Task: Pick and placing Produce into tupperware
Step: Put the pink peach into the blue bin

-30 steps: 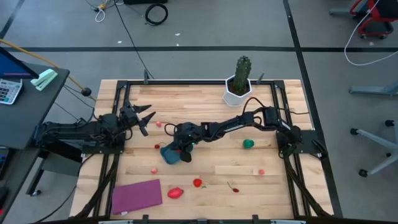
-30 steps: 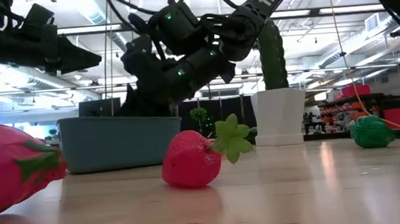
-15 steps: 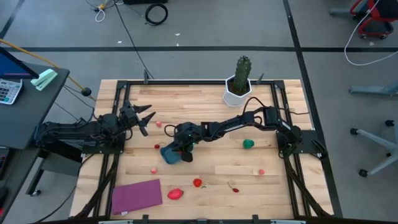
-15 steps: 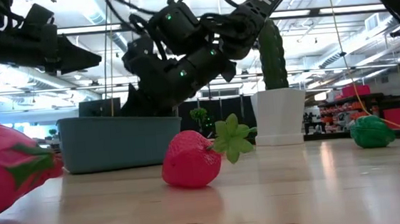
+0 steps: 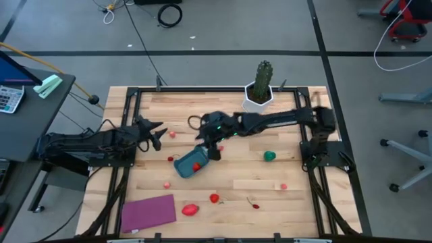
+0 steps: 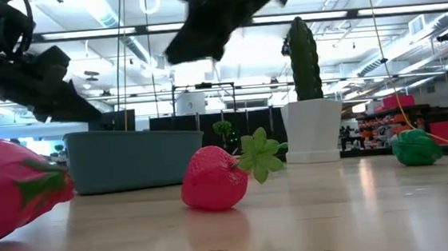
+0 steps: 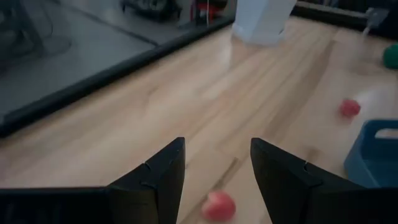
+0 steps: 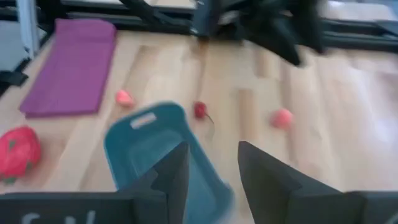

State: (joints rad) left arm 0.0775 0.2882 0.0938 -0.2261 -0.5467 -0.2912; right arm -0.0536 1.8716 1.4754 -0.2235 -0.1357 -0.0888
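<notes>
The right gripper (image 5: 214, 152) is rising open and empty away from the tupperware (image 5: 190, 163), which is sitting mid-table holding a red produce piece (image 5: 196, 167). The left gripper (image 5: 154, 133), fingers parted, is coming down at the table's left.

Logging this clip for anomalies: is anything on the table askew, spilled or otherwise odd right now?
Only the teal container stands out: it sits skewed to the table's edges, with a red piece inside. The loose produce, such as the strawberry and green piece, lies scattered. The cactus pot stands upright. Nothing looks damaged.
</notes>
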